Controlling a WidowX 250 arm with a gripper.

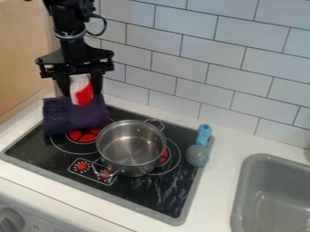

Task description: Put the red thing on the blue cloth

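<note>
Gripper's clamped on the red thing, so I'd just center it over the blue cloth, lower gently, then let go.

You see the metal pot on the black stovetop. Up and left of the pot in the view, your gripper hangs down with the red-and-white thing held between its fingers. Just left of the pot lies the dark blue cloth, behind the thing's lower end; you can't tell whether they touch. Right of the pot is a blue-handled utensil, and farther right, the grey sink.
</note>
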